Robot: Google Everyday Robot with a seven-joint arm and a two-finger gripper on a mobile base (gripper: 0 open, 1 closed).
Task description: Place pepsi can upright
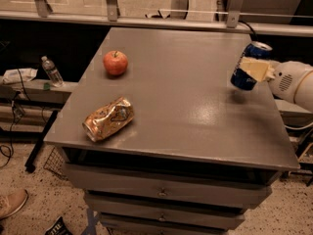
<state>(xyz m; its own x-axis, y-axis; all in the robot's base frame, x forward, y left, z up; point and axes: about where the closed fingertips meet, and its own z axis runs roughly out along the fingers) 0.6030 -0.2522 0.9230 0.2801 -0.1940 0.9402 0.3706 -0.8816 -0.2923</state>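
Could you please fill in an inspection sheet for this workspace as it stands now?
Surface: grey flat tabletop above drawers.
Job's things: dark blue aluminium Pepsi can, tilted, held above the tabletop's right edge, not set down.
Clutter: round red apple at far left; crushed gold-orange metal can lying on its side at near left.
Grippers: pincer at the right edge, shut on the Pepsi can.
Cables: black cable behind the far right corner.
Surroundings: clear plastic water bottle on a low shelf, left; shoe on the floor.
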